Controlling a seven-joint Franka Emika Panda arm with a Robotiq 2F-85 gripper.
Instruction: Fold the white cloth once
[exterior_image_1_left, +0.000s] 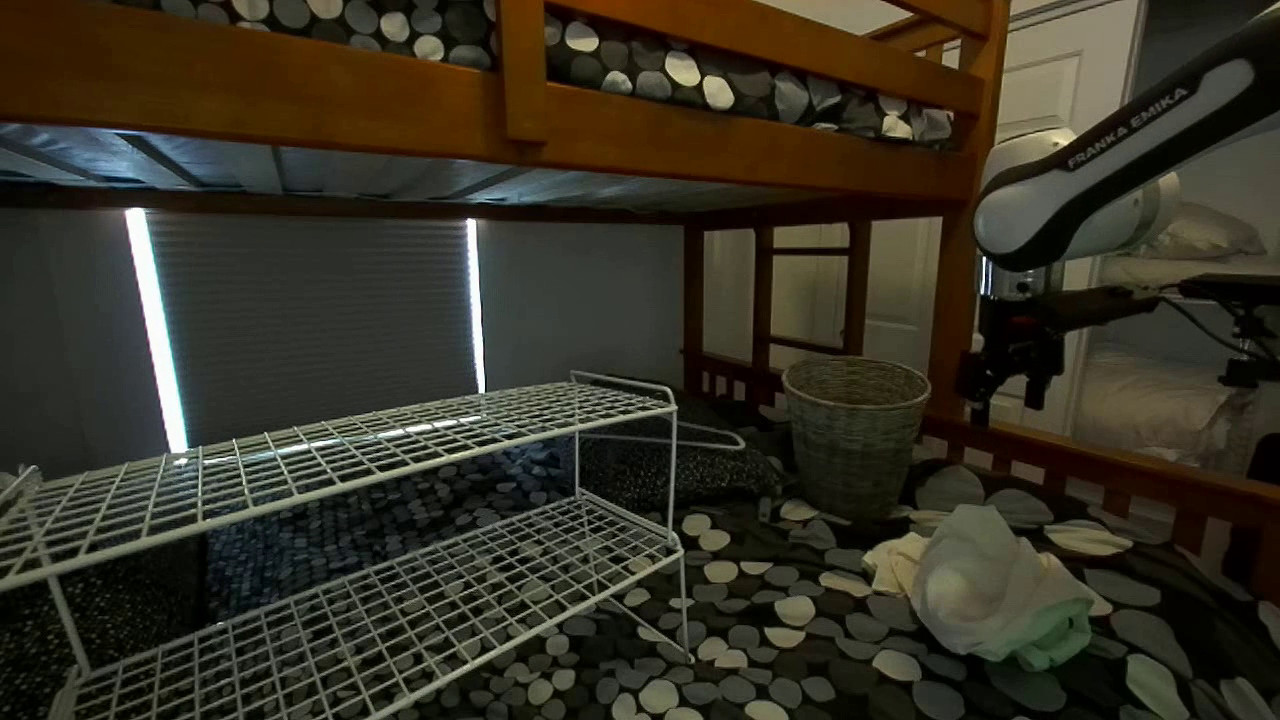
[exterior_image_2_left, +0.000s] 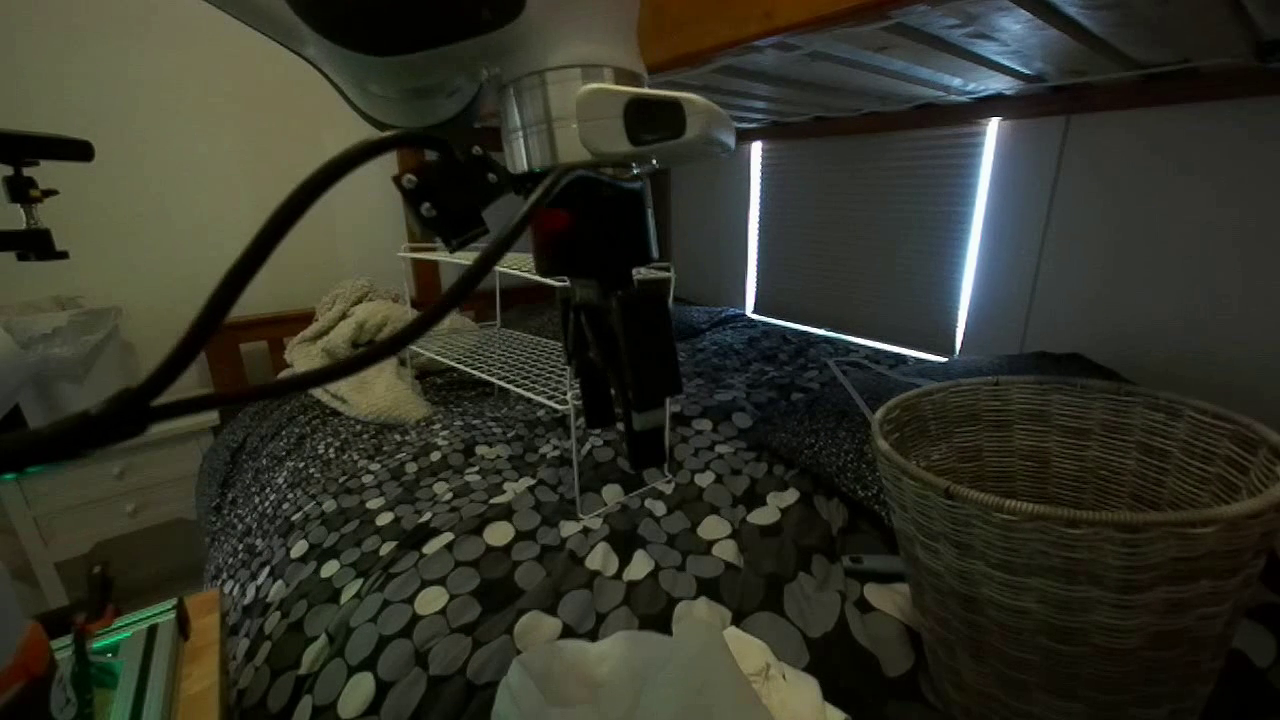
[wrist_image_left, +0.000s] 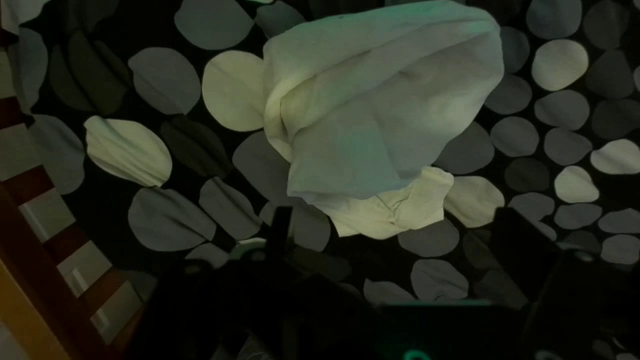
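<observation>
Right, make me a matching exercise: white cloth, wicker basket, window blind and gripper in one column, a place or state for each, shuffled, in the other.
1. white cloth
2. wicker basket
3. window blind
4. gripper

A. lowered, light along its sides
B. open, holding nothing
C. bunched up on the dotted bedspread
D. upright, mouth facing up

Pairs: 1-C, 2-D, 3-A, 4-B

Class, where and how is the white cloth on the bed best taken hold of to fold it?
Probably by the raised peak of the white cloth, pinched from above: the cloth lies bunched on the dotted bedspread, and in an exterior view that peak stands up in loose folds a pinch could gather. The open hand points down, which suits this.
</observation>
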